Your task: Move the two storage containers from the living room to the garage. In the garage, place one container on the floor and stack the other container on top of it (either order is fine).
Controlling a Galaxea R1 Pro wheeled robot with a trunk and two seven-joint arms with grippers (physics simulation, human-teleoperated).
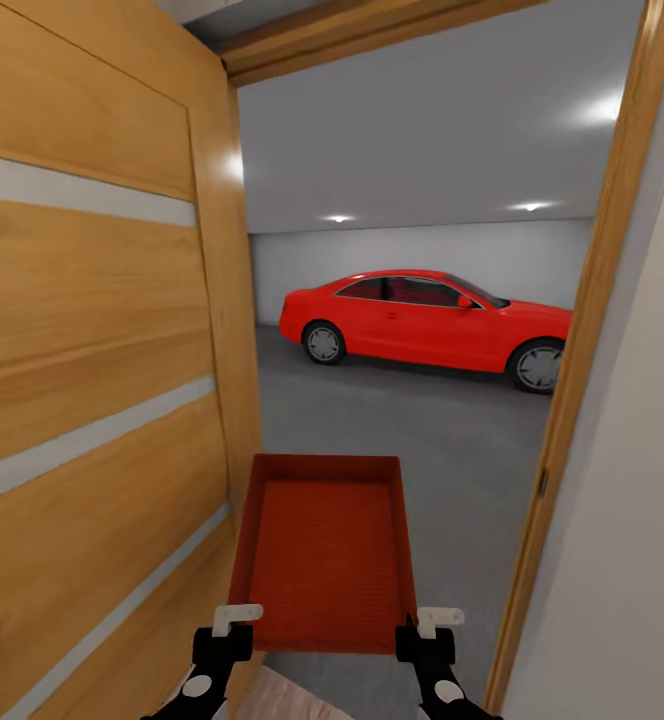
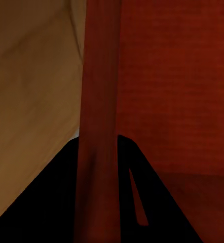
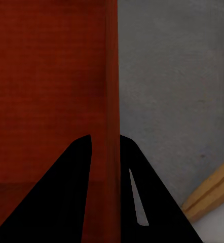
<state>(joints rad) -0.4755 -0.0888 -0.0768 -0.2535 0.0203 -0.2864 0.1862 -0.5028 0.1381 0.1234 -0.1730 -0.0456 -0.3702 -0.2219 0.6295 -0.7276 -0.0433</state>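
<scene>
Left gripper and right gripper, at the bottom centre of the head view, each pinch one side wall of a single red bin. In the left wrist view the left gripper has its dark fingers on either side of the bin wall, closed against it. The right wrist view shows the right gripper in the same arrangement on the opposite wall. We read both as clamped on the rims, with nothing else held.

The bin hangs level in the lower centre of the frame, its open top facing us and its ribbed bottom visible. It sits between the open wooden door filling the left half and the door frame at the right. The bin's left wall appears just beside the door's edge; we cannot tell whether they touch.

Beyond the opening, the grey garage floor spreads across the middle, and a red car stands well apart at centre right.

We judge the bin stiff, empty and light. Its smooth walls may slip under a pinch, so two opposed grips on the long walls suit it. Passing the doorway calls for keeping it straight, since clearance at the left looks tight.
</scene>
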